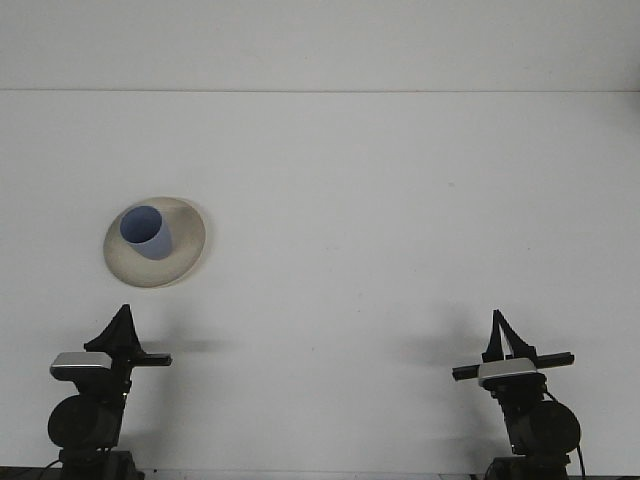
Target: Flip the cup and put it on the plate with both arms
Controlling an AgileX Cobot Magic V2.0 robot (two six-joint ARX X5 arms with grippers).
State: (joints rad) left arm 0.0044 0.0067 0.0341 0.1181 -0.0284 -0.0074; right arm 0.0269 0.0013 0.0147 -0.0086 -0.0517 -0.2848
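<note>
At the far left, near the bottom edge of the front view, the left gripper (122, 318) sits low over the white worktop (380, 220), its dark tip pointing away from the robot toward the back wall. The jaws appear pressed together into a single point with nothing between them. Beyond it, just a short gap from the tip and slightly to its right, lies the cream plate (185, 250), round and shallow. The blue cup (148, 232) stands on the plate's left half with its mouth turned upward, so the inside of the rim is visible; it seems upright or only slightly leaning. The middle stretch of the worktop is plain white up to the line where it meets the wall. At the far right, the right gripper (497, 325) rests low as well, tip aimed forward, jaws likewise looking pressed together and holding nothing, well apart from cup and plate.
</note>
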